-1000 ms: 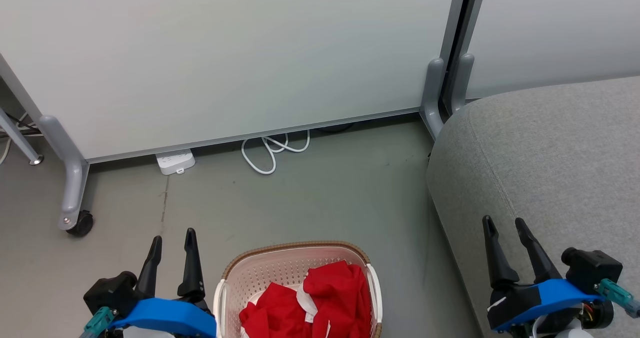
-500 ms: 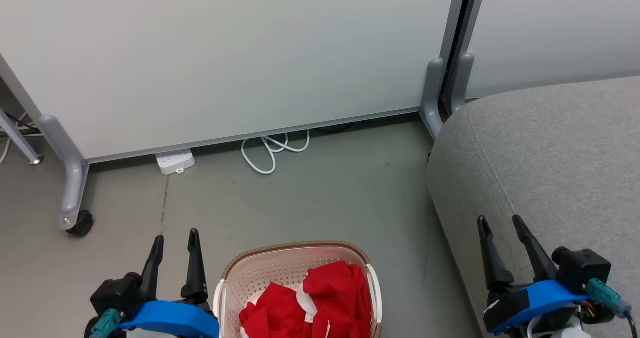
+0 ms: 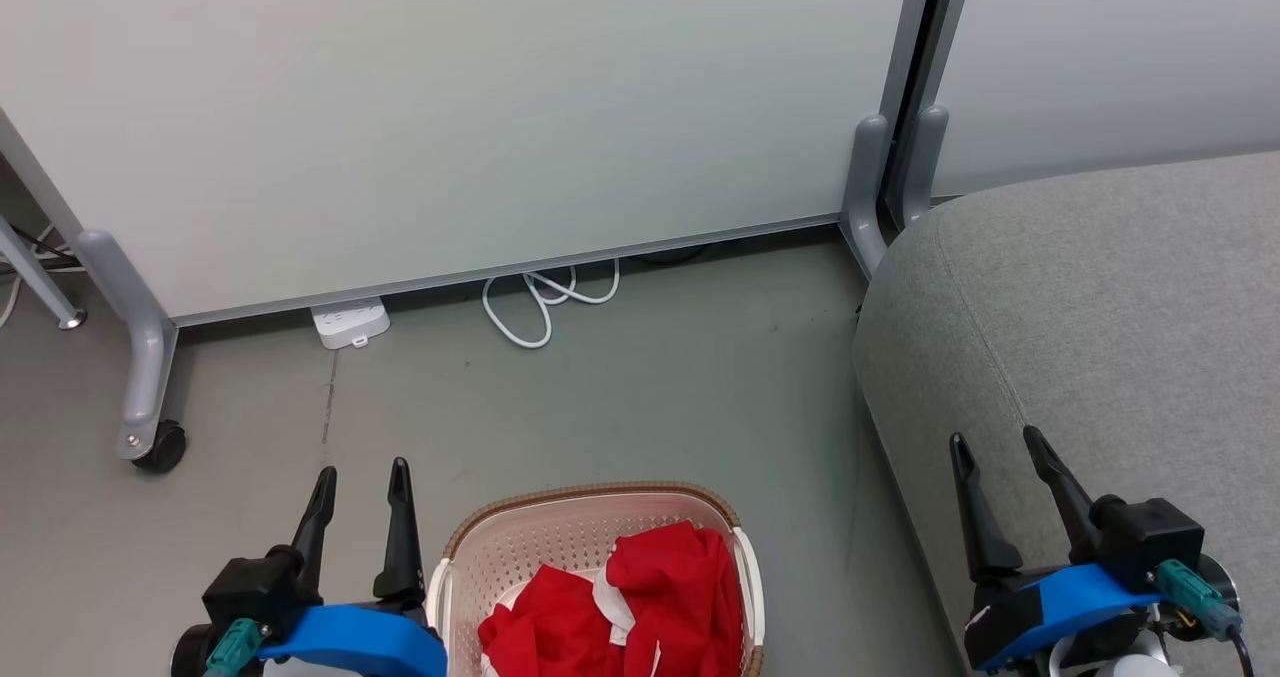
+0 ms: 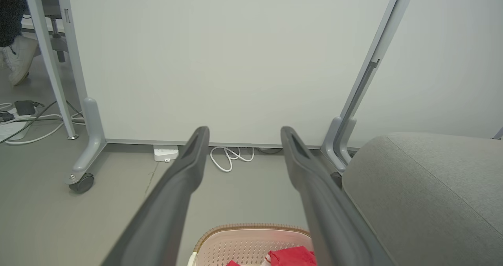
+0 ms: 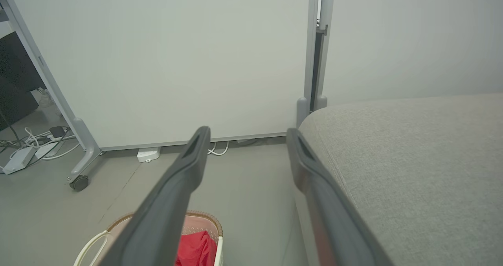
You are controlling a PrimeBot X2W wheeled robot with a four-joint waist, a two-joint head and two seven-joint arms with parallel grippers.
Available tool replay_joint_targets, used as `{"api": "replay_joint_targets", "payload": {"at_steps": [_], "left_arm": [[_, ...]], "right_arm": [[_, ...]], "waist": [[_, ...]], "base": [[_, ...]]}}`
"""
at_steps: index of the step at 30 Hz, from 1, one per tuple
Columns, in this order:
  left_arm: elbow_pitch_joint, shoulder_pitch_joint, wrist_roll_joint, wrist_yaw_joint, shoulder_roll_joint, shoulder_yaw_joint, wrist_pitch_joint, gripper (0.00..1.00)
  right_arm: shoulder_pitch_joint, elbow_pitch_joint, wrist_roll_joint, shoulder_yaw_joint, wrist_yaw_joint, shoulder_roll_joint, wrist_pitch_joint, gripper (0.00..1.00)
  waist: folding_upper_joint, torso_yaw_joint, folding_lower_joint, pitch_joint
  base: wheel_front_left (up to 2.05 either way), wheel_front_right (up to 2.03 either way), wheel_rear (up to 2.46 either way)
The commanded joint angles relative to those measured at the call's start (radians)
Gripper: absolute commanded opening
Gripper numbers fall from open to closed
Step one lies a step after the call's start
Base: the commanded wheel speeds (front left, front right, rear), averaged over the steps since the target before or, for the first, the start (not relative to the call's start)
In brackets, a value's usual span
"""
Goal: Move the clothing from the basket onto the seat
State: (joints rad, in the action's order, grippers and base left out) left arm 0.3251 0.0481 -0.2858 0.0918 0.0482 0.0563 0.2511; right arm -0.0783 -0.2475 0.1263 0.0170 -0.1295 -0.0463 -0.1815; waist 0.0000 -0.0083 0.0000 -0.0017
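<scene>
Red clothing [image 3: 640, 607] with white trim lies bunched in the cream basket [image 3: 520, 542] with a brown rim, on the floor at the bottom centre of the head view. The clothing [image 4: 292, 256] and the basket [image 4: 235, 242] also show low in the left wrist view, and the clothing [image 5: 196, 248] in the basket [image 5: 214, 222] in the right wrist view. The grey seat [image 3: 1100, 317] fills the right side. My left gripper [image 3: 362, 475] stands open just left of the basket, holding nothing. My right gripper [image 3: 995, 440] is open above the seat's front edge, empty.
White partition panels [image 3: 450, 107] on wheeled grey feet [image 3: 150, 437] stand behind. A white power strip [image 3: 350, 323] and a coiled white cable [image 3: 545, 302] lie on the grey floor at the panel's base. A person's white shoe [image 4: 17, 59] shows beyond the panel.
Both grippers have shifted slightly inward, the left one to the right toward the basket and the right one to the left. Both stay open. Clothing and basket have not moved.
</scene>
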Motion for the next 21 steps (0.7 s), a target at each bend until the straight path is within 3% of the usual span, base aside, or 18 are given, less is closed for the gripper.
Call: {"api": "replay_joint_targets", "payload": {"at_steps": [1,21], "left_arm": [[0.005,0.015,0.028,-0.003,0.004,0.006,0.012,1.00],[0.008,0.017,0.025,-0.012,0.003,0.022,0.016,1.00]], "right_arm": [[-0.011,0.000,-0.030,-0.003,-0.002,-0.007,-0.010,1.00],[-0.013,0.003,-0.034,-0.003,-0.001,-0.007,-0.016,1.00]], "waist": [[0.0000,0.000,0.0000,0.000],[0.0000,0.003,0.0000,0.013]], "base": [[0.00,0.00,0.00],[0.00,0.00,0.00]]}}
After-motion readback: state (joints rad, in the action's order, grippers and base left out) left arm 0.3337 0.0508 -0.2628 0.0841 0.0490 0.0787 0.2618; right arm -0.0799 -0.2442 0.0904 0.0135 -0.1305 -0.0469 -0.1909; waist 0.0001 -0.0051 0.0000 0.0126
